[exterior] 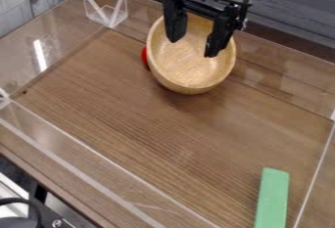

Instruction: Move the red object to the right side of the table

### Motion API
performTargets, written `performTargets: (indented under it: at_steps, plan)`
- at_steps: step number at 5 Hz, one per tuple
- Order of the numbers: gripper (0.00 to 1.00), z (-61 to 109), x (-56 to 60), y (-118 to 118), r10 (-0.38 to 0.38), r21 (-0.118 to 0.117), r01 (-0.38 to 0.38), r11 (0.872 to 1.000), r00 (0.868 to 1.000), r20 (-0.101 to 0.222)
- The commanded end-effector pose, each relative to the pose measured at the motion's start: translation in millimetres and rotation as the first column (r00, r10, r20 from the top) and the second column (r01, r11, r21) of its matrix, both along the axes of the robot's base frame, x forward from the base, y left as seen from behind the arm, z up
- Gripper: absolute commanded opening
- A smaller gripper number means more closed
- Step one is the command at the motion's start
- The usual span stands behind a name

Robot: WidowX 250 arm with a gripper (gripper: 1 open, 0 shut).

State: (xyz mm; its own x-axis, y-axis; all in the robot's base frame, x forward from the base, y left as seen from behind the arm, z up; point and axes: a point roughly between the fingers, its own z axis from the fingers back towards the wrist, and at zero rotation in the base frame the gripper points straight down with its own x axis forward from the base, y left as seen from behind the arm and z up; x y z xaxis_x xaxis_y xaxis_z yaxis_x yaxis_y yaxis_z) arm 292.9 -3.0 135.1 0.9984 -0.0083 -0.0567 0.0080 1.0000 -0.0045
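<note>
1. Black fingers [175, 28] spread wide above the wooden bowl [191, 78], apparently gripping nothing – room, presumably, to straddle a target.
2. The red object [145, 56] peeks out beside the bowl's left edge in view, seemingly part-hidden; the worktop [137, 134] supports both.

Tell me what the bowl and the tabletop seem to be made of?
The bowl looks like smooth, pale wood, judging by its warm tan color, though plastic is possible. The tabletop appears to be brown wood or wood-look laminate: grain lines run along it, with a slight sheen.
</note>
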Motion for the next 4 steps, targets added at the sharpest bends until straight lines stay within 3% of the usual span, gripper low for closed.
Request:
performTargets:
  at_steps: [1, 2, 3, 4]
  plan:
    - [1.0, -15.5, -2.5, 4, 0.057, 0.002, -0.057, 0.998, 0.998, -0.019]
    - [1.0, -27.0, -3.9, 28, 0.051, 0.017, -0.051, 0.999, 0.999, -0.006]
    - [1.0, -32.9, -3.1, 57, 0.027, 0.029, -0.028, 0.999, 0.999, 0.028]
    - [1.0, -39.2, -0.7, 71, 0.008, 0.039, -0.01, 0.999, 0.999, 0.051]
